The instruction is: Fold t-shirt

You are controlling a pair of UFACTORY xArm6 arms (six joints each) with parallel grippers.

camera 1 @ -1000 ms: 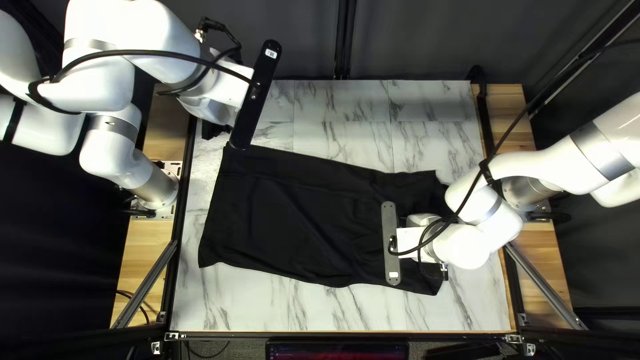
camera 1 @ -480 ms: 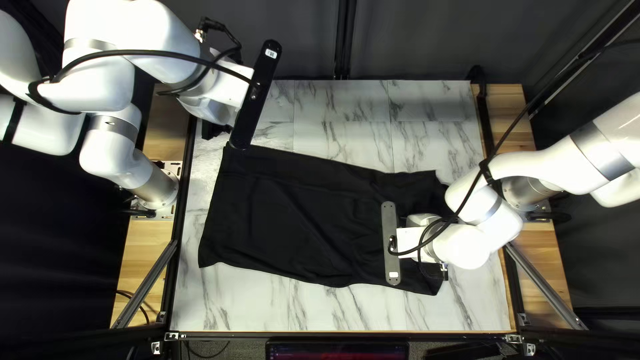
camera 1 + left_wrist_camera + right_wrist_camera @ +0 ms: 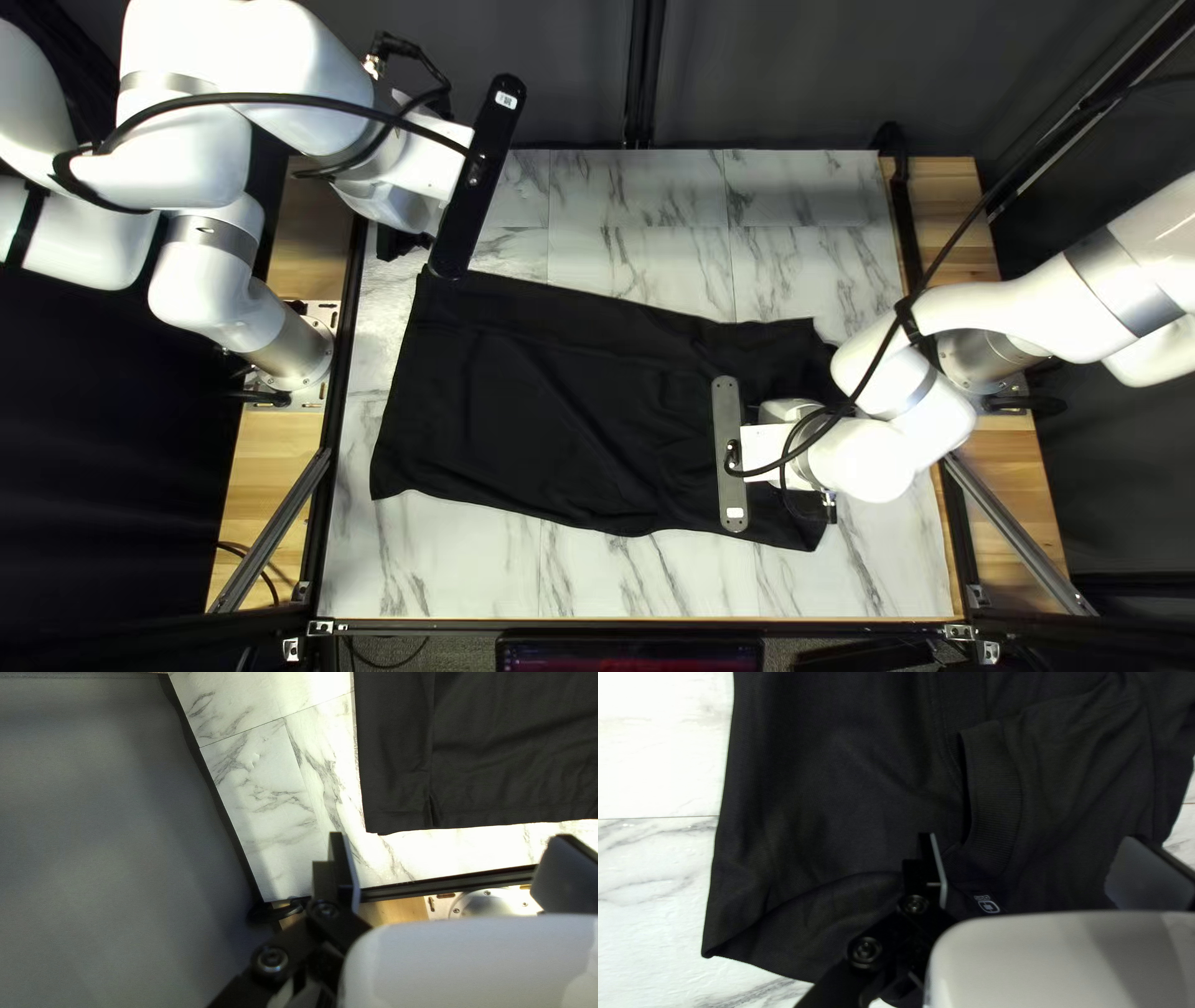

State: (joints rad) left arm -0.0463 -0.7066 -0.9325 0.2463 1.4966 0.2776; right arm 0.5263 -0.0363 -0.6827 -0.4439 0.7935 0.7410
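T-shirt (image 3: pixel 535 398), black, lies across the table (image 3: pixel 436 560), collar (image 3: pixel 996 796) to my right. Over that end I have my right gripper (image 3: pixel 797 461), fingers wide apart, gripping nothing. Farther off, near a hem corner (image 3: pixel 383 818), my left gripper (image 3: pixel 396 240) hangs, fingers well parted, empty.

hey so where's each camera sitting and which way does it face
Top left view: above the near edge of the table, slanting down toward the dark curtain; left arm and right arm show.
Left wrist view: on the left wrist, looking along the left tool, which shows, toward the black shirt.
Right wrist view: on the right wrist, looking along the right tool, which shows, toward a ribbed band.
All three share the black shirt.
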